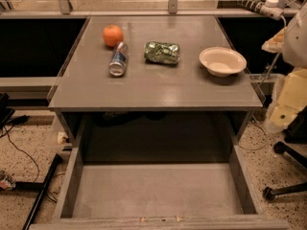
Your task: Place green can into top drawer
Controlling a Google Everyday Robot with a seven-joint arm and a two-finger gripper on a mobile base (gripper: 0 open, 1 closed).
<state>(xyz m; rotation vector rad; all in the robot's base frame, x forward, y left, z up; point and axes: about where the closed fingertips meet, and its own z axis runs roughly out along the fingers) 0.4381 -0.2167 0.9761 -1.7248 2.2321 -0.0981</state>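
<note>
Nearest to me, the top drawer stands pulled out from under the table, its front edge running along the bottom of my view. I see nothing inside it: only a flat grey bottom between low side walls.

I find the green can up on the table, not in the drawer. It lies on its side, crumpled and shiny, towards the back of the tabletop and roughly in the middle from left to right. Nothing touches it.

Just to its left lies a silver-and-blue can, also on its side, with one end pointing towards me. An orange sits right behind that can, very near it or touching, I cannot say which. To the right of the green can, apart from it, stands a pale bowl, upright and holding nothing that I can see.

Pale sections of the robot arm show at the right edge, beside the table and off its surface. I can see the gripper there, wide open and holding nothing.

Around the table, black cables trail over the speckled floor on the left, and a dark chair base stands on the right.
</note>
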